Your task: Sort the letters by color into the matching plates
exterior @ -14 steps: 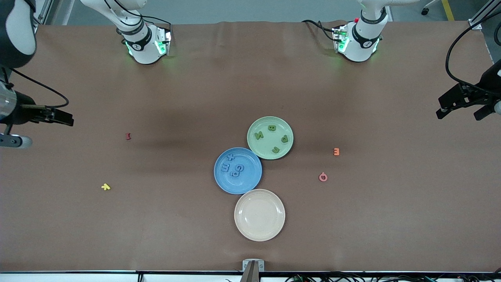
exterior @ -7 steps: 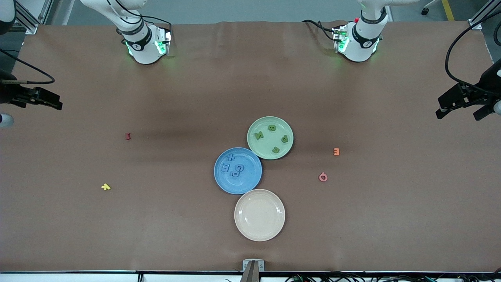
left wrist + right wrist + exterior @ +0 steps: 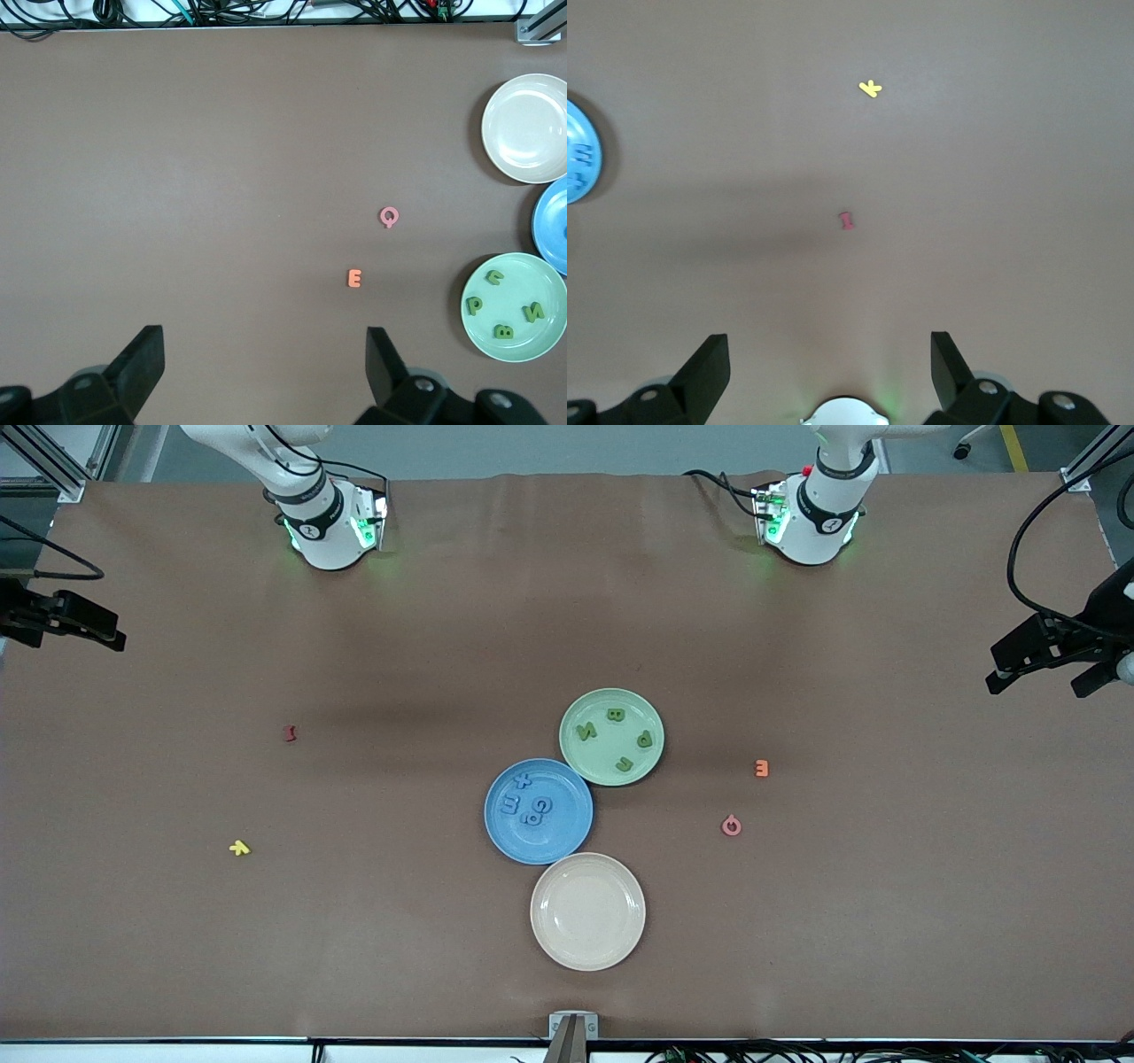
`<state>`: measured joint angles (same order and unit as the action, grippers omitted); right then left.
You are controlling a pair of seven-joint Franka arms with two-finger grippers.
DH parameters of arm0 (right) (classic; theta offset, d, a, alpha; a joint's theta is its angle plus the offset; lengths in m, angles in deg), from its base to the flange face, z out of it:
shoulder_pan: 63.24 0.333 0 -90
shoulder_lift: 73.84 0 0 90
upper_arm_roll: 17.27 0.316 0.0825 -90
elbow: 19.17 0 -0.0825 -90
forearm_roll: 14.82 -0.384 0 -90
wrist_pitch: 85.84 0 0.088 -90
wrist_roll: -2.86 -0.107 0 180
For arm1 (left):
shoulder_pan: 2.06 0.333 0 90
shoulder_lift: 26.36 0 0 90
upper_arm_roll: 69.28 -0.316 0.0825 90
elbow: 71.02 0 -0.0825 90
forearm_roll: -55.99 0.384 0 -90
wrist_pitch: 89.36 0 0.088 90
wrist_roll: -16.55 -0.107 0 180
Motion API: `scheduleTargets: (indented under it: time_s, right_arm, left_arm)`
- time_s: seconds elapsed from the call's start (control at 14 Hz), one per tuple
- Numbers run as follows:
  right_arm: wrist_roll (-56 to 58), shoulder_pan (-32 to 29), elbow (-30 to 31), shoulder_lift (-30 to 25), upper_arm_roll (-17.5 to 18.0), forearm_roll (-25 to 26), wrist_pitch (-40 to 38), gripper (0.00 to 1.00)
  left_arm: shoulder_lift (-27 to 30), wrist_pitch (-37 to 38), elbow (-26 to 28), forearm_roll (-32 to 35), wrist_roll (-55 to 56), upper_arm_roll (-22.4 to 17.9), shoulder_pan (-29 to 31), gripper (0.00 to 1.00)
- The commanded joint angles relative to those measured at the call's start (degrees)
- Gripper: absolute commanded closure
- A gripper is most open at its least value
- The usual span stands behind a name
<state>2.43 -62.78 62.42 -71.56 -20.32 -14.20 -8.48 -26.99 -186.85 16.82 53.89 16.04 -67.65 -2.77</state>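
The pale green plate (image 3: pixel 611 740) holds several green letters (image 3: pixel 615 714). Touching its rim, nearer the front camera, the blue plate (image 3: pixel 560 834) holds several blue letters (image 3: pixel 540 807). My left gripper (image 3: pixel 1044 681) hangs open and empty over the left arm's end of the table, well away from the plates. Its wrist view shows the open left gripper (image 3: pixel 263 356) and the green plate (image 3: pixel 544 285) with its green letters (image 3: pixel 503 332). My right gripper (image 3: pixel 75 631) is open and empty over the right arm's end of the table. In its wrist view, the right gripper (image 3: pixel 828 359) stands above the table, with the red letter, the yellow letter and the blue plate's edge (image 3: pixel 579 133) visible.
An empty beige plate (image 3: pixel 587 911) sits nearest the front camera, touching the blue one. An orange letter (image 3: pixel 761 768) and a pink letter (image 3: pixel 731 825) lie toward the left arm's end. A red letter (image 3: pixel 289 733) and a yellow letter (image 3: pixel 239 849) lie toward the right arm's end.
My right gripper has drawn back toward the right arm's end of the table and its edge. The left arm, the plates and the letters have not moved.
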Motion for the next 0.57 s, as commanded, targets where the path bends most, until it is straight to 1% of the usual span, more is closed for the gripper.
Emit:
scheduleTargets:
  time_s: [0.0,0.14,0.36,0.43,0.5]
  right_arm:
    - [0.7,-0.1,1.4,-1.7,-0.9,-1.9,0.0,0.0]
    - [0.8,-0.1,1.6,-3.2,-0.9,-1.9,-1.1,0.0]
    - [0.8,0.0,1.8,-3.6,-0.6,-1.8,-1.6,0.0]
    - [0.8,0.1,2.7,-3.9,-0.6,-1.7,-1.6,0.0]
    - [0.8,0.1,4.8,-5.6,-0.6,-1.6,-0.9,0.0]
  left_arm:
    - [-0.6,0.2,-1.2,-0.7,-0.9,-0.1,-0.3,0.0]
    - [-0.6,0.2,-1.2,-0.7,-0.9,-0.1,-0.2,0.0]
    - [-0.6,0.2,-1.2,-0.7,-0.9,-0.1,-0.1,0.0]
    - [-0.6,0.2,-1.2,-0.7,-0.9,-0.1,-0.2,0.0]
    - [-0.6,0.2,-1.2,-0.7,-0.9,-0.1,-0.2,0.0]
